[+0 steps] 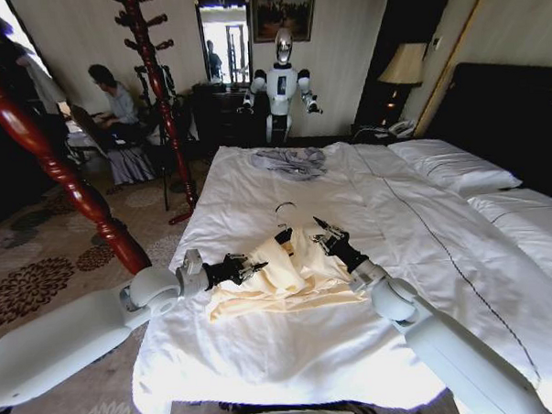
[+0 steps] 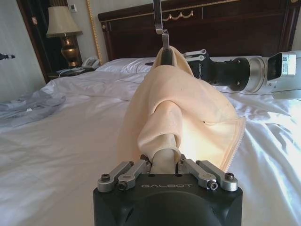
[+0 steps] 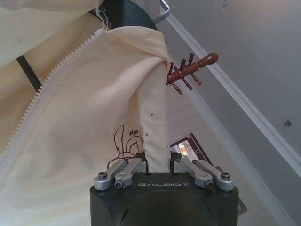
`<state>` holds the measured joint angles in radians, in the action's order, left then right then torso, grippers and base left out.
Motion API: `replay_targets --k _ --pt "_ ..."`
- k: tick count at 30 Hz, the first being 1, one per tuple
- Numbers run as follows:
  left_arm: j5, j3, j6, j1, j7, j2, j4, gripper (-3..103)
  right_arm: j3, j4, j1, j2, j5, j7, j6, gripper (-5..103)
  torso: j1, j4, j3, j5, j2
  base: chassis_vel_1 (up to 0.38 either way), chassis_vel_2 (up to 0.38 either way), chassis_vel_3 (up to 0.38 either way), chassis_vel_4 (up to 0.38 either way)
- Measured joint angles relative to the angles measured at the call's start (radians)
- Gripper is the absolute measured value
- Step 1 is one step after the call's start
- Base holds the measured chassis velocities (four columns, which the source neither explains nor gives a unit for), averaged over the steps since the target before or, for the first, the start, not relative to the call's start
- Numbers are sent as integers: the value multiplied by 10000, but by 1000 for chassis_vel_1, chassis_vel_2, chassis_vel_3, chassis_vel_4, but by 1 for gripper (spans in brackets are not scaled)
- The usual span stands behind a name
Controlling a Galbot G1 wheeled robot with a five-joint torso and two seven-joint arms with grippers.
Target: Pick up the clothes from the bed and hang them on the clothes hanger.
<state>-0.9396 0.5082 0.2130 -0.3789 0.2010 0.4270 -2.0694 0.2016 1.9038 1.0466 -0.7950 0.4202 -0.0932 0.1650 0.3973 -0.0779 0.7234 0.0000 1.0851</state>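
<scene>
While the cream garment (image 1: 288, 275) is being worked over the near part of the bed (image 1: 292, 353), it is gripped from both sides. The left end effector (image 1: 244, 268) is seen clamped on a bunched fold of the fabric at the garment's left edge; in the left wrist view that fold (image 2: 162, 157) is pinched between the closed fingers (image 2: 127, 170). The right end effector (image 1: 325, 234) is likewise closed on a strip of the cloth, shown in the right wrist view running down between its fingers (image 3: 126, 168) beside the zip edge.

Under the upper part of the garment the black clothes hanger (image 1: 283, 232) is lodged, its silvery hook (image 1: 285, 207) standing clear above the collar. The step in hand is judged to be the dressing of the garment onto the hanger; hanging up is not yet done. For the next move, the shoulders would need to be spread evenly over the hanger's arms, so that the thin cloth is not dragged off one side.

Farther up the bed a grey garment (image 1: 290, 160) is left lying at the far edge. Beyond the bed's left side the reddish wooden coat stand (image 1: 156, 75) is seen.
</scene>
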Motion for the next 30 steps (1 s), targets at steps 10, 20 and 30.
replay_targets --k 10,20,30 --pt "24 -165 -85 -152 -201 101 5 19 126 203 -17 77 -16 3 -42 18 0 0 0 2 0 0 0 0 0" --pt "133 -252 -124 -239 -548 508 72 19 304 449 69 164 -247 122 -171 54 0 -1 0 1 0 0 0 0 0" --pt "151 -434 -244 -381 -714 435 10 19 865 727 727 334 -853 331 -232 87 0 3 0 0 0 0 0 0 0"
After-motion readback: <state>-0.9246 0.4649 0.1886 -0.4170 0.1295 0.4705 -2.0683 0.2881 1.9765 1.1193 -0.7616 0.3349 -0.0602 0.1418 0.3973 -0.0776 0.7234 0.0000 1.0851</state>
